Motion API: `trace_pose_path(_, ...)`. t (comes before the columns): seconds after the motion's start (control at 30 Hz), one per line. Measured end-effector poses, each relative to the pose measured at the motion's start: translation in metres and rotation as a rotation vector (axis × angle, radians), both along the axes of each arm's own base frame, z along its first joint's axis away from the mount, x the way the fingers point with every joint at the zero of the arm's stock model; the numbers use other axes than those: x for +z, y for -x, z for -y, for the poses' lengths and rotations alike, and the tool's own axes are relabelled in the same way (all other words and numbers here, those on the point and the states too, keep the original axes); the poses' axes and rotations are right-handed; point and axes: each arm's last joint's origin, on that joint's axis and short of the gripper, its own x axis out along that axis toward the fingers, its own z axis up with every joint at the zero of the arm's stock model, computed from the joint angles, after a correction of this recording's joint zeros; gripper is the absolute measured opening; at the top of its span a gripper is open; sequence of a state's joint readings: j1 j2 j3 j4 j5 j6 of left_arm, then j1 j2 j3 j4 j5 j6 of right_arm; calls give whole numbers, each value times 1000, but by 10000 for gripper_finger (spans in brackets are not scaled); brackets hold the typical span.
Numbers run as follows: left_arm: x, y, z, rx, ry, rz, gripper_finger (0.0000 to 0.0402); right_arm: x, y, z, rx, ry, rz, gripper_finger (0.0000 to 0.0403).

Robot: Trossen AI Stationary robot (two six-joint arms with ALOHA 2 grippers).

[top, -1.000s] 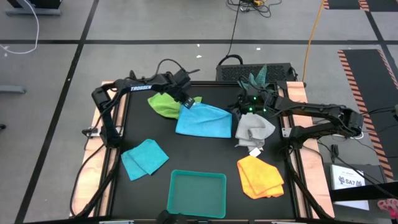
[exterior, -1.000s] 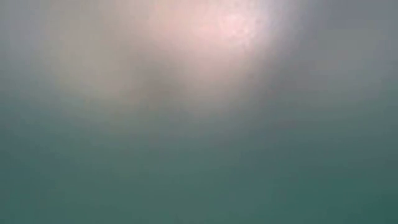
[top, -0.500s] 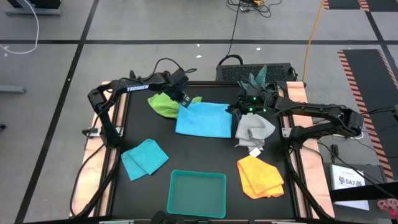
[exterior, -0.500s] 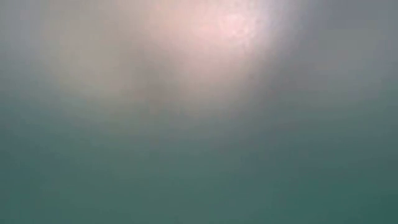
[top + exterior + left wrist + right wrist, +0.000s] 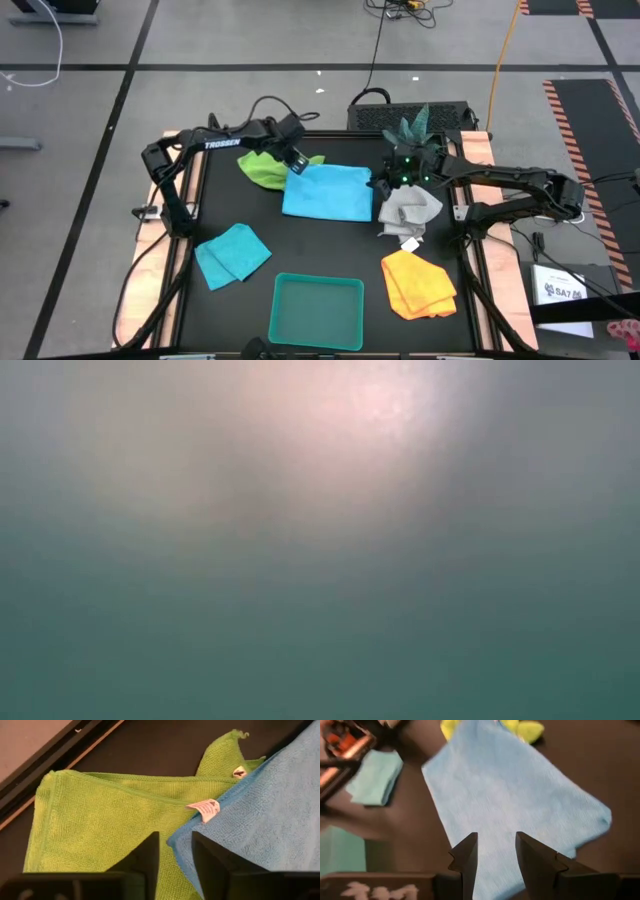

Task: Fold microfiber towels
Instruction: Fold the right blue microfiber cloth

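Note:
A turquoise blue towel (image 5: pixel 325 191) lies flat as a rectangle at the table's far middle. Its far left corner (image 5: pixel 176 841) overlaps a lime green towel (image 5: pixel 262 166). My left gripper (image 5: pixel 175 854) is open, one finger on each side of that corner. My right gripper (image 5: pixel 496 851) is open over the blue towel's right edge (image 5: pixel 373 185). A crumpled pale grey towel (image 5: pixel 406 211) lies right of the blue one. A yellow-orange towel (image 5: pixel 418 284) lies near right, and a second, folded turquoise towel (image 5: pixel 232 252) near left. My left gripper has the blue towel's far left corner (image 5: pixel 176 841) in the gap between its open fingers; whether they touch it I cannot tell. My right gripper stands over the blue towel's right edge (image 5: pixel 495 870), the cloth showing between its fingers; whether they touch it I cannot tell.
A teal plastic tray (image 5: pixel 318 311) sits at the near middle edge. The low view shows only a teal blur. Bare black tabletop (image 5: pixel 330 245) lies between the blue towel and the tray.
The blue towel's far left corner, held up a second ago, has come down, and the towel now lies flat as a neat rectangle. My left gripper has moved a little toward the table's far left with that corner.

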State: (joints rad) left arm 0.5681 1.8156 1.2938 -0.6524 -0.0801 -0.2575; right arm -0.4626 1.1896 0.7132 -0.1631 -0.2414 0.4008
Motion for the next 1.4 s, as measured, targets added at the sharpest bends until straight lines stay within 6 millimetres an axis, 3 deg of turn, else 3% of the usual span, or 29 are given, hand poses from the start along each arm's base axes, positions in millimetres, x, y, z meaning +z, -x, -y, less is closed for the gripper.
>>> trace_pose_path(0.27,15,7,-1,52,-5,40,181,-1,-2,-7,93,-36,9,117)
trace_pose_path(0.5,58,26,0,82,-88,156,184,-9,-7,-28,188,-68,-67,79)
trace_pose_path(0.7,80,35,5,88,-137,216,184,-26,-16,-40,248,-105,-156,27)
trace_pose_path(0.8,81,33,9,73,-134,213,184,-37,-23,-44,265,-116,-188,4)
trace_pose_path(1.0,77,30,19,20,-112,160,184,-52,-40,-46,238,-55,-185,1)
trace_pose_path(1.4,76,30,22,-16,-104,144,184,-85,-48,-47,188,-83,-307,0)
